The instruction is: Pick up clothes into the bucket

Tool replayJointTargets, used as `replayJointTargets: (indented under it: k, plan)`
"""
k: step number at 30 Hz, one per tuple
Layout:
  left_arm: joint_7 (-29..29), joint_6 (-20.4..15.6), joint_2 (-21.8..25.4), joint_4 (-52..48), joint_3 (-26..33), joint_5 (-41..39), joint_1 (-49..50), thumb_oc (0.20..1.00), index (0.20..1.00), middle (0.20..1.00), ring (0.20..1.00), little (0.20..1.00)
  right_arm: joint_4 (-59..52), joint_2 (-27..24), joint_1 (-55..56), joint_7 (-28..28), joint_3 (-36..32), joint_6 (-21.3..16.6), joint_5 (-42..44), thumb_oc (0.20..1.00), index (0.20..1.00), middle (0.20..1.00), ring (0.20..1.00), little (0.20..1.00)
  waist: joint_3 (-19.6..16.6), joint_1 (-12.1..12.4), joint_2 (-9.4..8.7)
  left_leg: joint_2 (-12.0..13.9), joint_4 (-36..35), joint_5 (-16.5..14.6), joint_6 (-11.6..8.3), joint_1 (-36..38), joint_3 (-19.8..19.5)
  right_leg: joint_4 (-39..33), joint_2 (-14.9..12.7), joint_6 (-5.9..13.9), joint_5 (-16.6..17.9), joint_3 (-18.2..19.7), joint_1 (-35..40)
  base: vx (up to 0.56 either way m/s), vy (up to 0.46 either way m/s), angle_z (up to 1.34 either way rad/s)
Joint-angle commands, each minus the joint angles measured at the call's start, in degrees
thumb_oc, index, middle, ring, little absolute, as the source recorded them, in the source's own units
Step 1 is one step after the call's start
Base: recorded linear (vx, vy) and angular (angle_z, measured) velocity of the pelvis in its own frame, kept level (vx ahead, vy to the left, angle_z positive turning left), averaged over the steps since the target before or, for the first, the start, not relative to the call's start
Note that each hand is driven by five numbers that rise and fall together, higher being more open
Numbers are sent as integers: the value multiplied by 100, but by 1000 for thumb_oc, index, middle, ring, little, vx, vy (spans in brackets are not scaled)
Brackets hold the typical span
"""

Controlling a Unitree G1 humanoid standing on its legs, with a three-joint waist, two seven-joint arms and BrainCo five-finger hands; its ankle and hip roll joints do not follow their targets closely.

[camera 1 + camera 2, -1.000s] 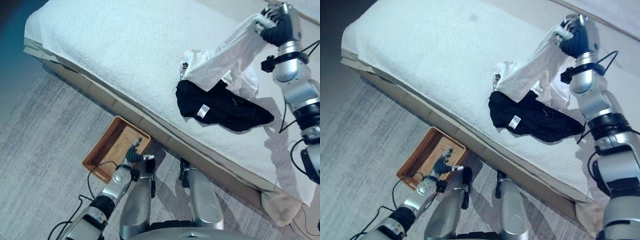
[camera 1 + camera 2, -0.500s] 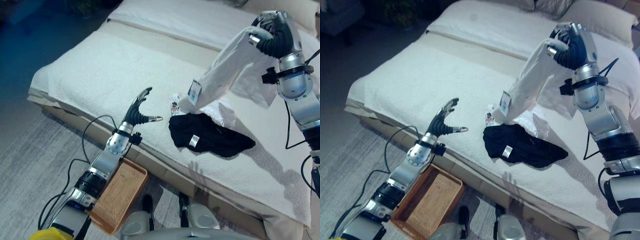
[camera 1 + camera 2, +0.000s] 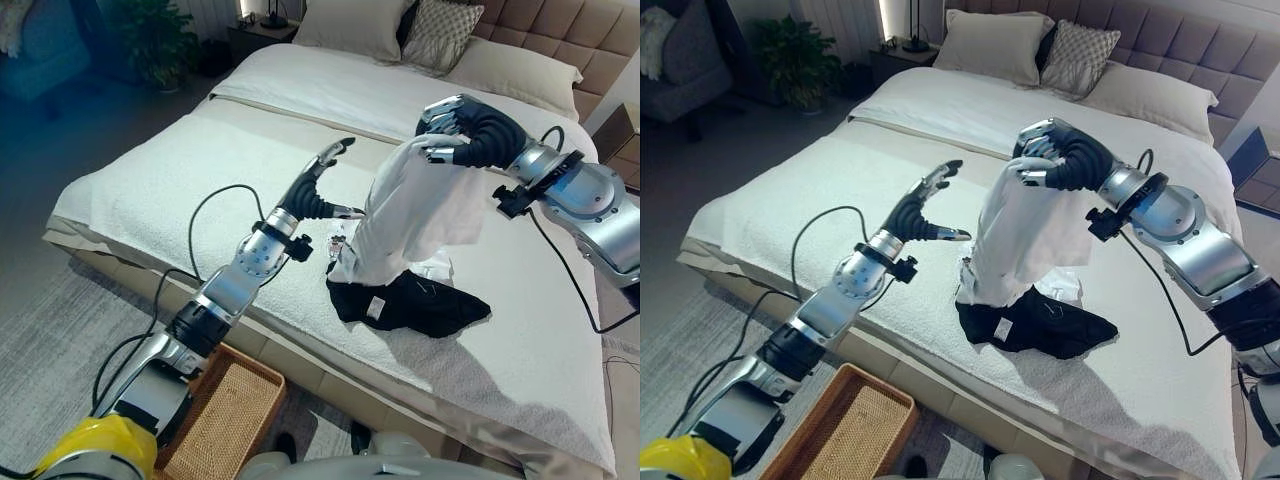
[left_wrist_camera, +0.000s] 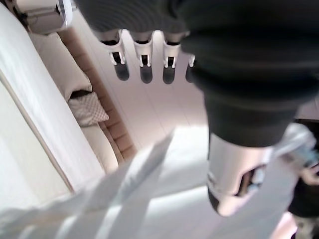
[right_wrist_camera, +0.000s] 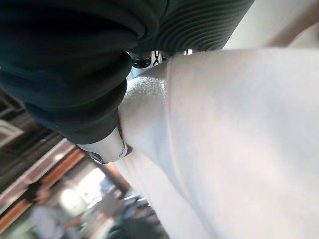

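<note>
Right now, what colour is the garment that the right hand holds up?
White; the garment shows best in the right eye view.

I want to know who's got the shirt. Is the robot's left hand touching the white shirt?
Touching. In the left eye view, the open left hand hovers beside the hanging white shirt, with its thumb tip against the shirt's edge. The right hand holds it.

No legible text on anything.
</note>
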Motion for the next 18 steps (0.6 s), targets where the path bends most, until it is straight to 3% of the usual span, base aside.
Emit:
replayJointTargets:
  k: [1, 6, 9, 18]
  plan:
    - [-101, -86, -245, 548, -320, 118, -460, 1000, 1000, 1000, 1000, 1000, -298, 124, -460, 27, 96, -339, 628, 200, 200, 200, 200, 200, -477, 48, -243, 188, 471, -477, -273, -232, 35, 168, -347, 396, -204, 75, 118, 0, 0, 0]
    - [-434, -42, -419, 630, -702, -356, -650, 1000, 1000, 1000, 1000, 1000, -535, 298, -502, 58, 90, -381, 868, 200, 200, 200, 200, 200, -492, 9, -210, 191, 425, -456, -264, -204, 27, 150, -356, 401, -203, 64, 139, 0, 0, 0]
    - [-1043, 130, -559, 583, -1241, -1790, -868, 1000, 1000, 1000, 1000, 1000, -643, 461, -438, 10, 70, -390, 992, 200, 200, 200, 200, 200, -516, -45, -151, 177, 415, -446, -258, -190, 5, 153, -355, 404, -204, 67, 156, 0, 0, 0]
    - [-2076, 825, -58, 231, -2385, -3974, -1230, 1000, 1000, 1000, 1000, 1000, -712, 412, -370, -31, 197, -371, 979, 200, 200, 200, 200, 200, -567, -116, -64, 157, 409, -429, -285, -164, -26, 110, -372, 421, -189, 35, 211, 0, 0, 0]
